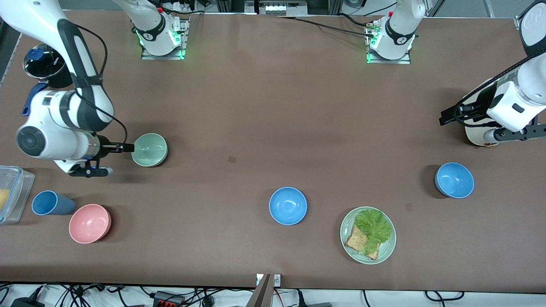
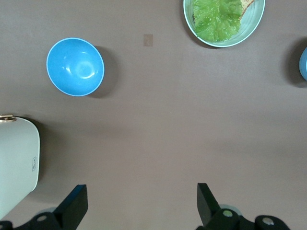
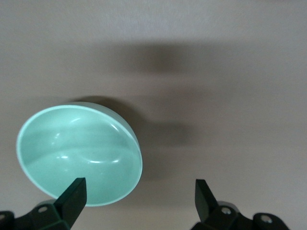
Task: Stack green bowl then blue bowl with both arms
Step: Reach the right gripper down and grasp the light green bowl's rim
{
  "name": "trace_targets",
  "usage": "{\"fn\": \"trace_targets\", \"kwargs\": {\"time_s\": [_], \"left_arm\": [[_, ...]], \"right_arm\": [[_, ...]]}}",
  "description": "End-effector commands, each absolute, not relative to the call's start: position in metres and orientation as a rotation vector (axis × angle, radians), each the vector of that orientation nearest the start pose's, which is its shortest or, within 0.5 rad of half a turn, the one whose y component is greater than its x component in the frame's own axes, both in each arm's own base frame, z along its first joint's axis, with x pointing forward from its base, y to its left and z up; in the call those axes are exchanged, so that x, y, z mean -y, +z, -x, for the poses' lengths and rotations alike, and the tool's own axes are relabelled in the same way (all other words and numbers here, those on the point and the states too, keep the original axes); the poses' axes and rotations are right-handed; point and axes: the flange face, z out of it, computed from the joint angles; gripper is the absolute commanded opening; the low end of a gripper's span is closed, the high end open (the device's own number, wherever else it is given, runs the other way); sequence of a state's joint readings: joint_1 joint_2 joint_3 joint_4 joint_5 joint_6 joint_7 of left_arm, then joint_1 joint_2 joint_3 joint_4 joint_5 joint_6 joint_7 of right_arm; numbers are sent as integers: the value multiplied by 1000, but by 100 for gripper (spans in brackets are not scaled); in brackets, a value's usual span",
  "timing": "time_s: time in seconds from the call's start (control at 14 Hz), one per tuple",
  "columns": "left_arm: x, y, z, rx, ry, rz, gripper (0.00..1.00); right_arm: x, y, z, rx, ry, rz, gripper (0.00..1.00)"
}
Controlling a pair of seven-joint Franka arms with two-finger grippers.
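Note:
The green bowl (image 1: 149, 149) stands upright toward the right arm's end of the table. My right gripper (image 1: 128, 148) is open above and beside it. In the right wrist view the green bowl (image 3: 81, 148) lies by one finger, and the right gripper (image 3: 139, 186) is mostly over bare table. One blue bowl (image 1: 288, 206) stands mid-table nearer the front camera. A second blue bowl (image 1: 454, 180) stands toward the left arm's end. My left gripper (image 1: 448, 116) is open and empty, up over bare table. The left wrist view shows the left gripper (image 2: 140, 191) apart from the second blue bowl (image 2: 75, 67).
A pale green plate (image 1: 384, 251) with lettuce and bread lies between the blue bowls, nearer the camera. A pink bowl (image 1: 89, 223), a blue cup (image 1: 51, 203), a clear container (image 1: 10, 194) and a black pot (image 1: 45, 64) are at the right arm's end. A white object (image 1: 477, 137) sits under the left arm.

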State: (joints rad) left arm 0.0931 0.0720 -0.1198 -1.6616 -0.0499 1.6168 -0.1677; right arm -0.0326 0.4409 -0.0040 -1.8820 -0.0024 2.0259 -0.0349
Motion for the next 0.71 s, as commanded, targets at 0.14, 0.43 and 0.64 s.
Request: {"fn": "trace_targets", "kwargs": {"time_s": [0.14, 0.43, 0.64], "left_arm": [[16, 552, -575, 195, 196, 3160, 100], [15, 552, -575, 198, 196, 3160, 100], [15, 552, -575, 198, 196, 3160, 100]], "right_arm": [[10, 217, -599, 24, 474, 3111, 84], [10, 207, -596, 29, 512, 3104, 9], [1, 206, -594, 53, 526, 3104, 0]]}}
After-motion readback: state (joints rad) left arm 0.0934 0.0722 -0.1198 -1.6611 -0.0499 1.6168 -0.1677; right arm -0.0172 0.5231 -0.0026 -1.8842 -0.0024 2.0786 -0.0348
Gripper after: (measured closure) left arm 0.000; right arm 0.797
